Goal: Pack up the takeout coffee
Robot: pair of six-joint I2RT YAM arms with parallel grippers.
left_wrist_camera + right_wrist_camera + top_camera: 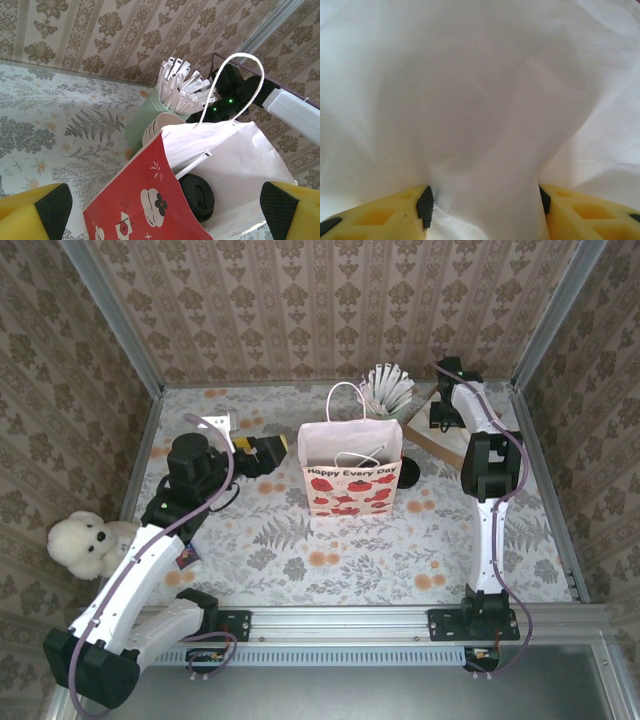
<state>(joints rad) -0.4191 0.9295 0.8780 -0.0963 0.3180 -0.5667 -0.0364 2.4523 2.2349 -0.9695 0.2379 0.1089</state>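
takeout coffee [197, 197]: sitting inside paper bag [350, 485]. stretching left arm high, holding left claw [163, 205] wide beside bag. bending right arm behind, right claw [484, 202] astride white paper; cannot tell whether gripping.

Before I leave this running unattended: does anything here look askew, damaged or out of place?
The white paper in the box at the back right looks rumpled: in the right wrist view it is creased, with a fold bunched between the right fingers. A plush toy also lies at the far left, which is odd for packing coffee.
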